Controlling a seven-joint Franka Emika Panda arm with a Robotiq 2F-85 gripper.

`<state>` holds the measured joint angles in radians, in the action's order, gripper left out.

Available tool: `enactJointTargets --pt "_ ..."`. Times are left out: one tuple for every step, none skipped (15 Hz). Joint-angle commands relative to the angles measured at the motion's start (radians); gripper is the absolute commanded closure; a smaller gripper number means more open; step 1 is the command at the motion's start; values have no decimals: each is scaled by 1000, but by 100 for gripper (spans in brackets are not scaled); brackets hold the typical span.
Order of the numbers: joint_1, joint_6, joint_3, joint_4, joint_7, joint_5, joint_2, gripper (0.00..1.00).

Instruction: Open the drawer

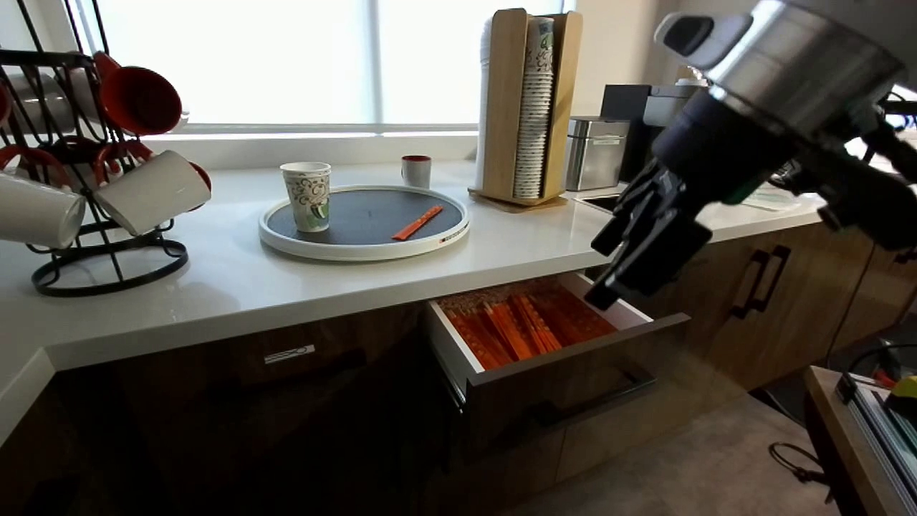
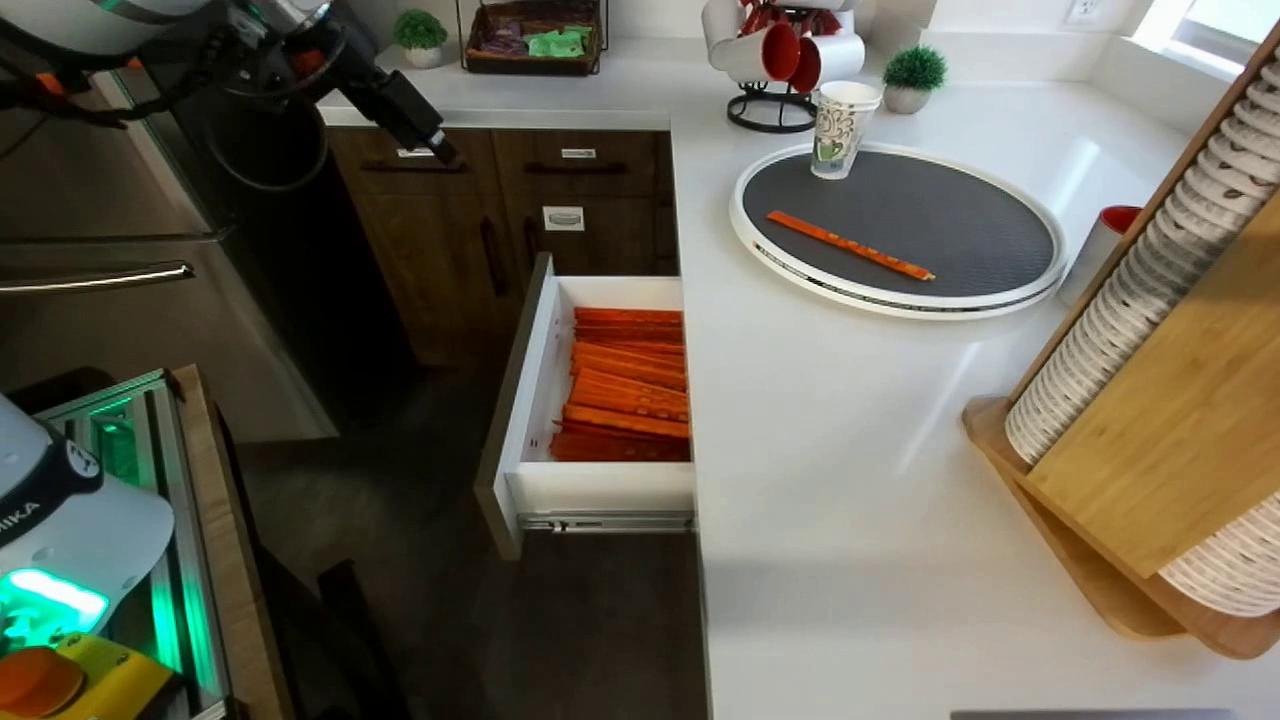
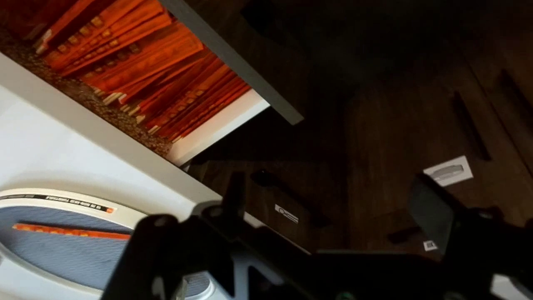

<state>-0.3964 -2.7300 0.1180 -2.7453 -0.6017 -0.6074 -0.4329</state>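
The drawer [image 1: 551, 398] stands pulled out from under the white counter, with a dark brown wood-grain front and pale inner walls. It holds many orange-red paper packets. It also shows in an exterior view [image 2: 600, 490] and at the upper left of the wrist view [image 3: 250, 75]. A dark bar handle is faintly visible on its front. My gripper [image 1: 605, 266] is in the air, apart from the drawer, on the room side of its front in an exterior view [image 2: 435, 145]. In the wrist view my gripper [image 3: 331, 200] has its fingers wide apart with nothing between them.
On the white counter [image 1: 215, 287] stand a round turntable [image 1: 365, 251] with a paper cup [image 1: 309, 197] and an orange packet [image 1: 418, 223], a mug rack [image 1: 107, 265] and a wooden cup holder [image 1: 505, 107]. A fridge [image 2: 150, 340] and cabinet drawers [image 2: 580, 175] stand nearby.
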Motion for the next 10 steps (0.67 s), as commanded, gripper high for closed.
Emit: enactJointTargets --pt "-202 116 230 -43 220 275 -224 0" --pt "-207 140 257 -53 248 328 -265 0" --pt "-165 193 227 -44 304 430 -307 0" --pt "-213 305 293 -1 254 410 -370 0" --pt "-152 354 259 -24 235 439 -427 0" --pt "1 405 129 -31 302 583 -457 0" --pt "-13 306 116 9 364 598 -311 0" --pt "31 360 91 9 375 639 -363 0" --pt "67 386 72 5 379 656 -399 0" --pt "87 396 56 -4 377 663 -425 0"
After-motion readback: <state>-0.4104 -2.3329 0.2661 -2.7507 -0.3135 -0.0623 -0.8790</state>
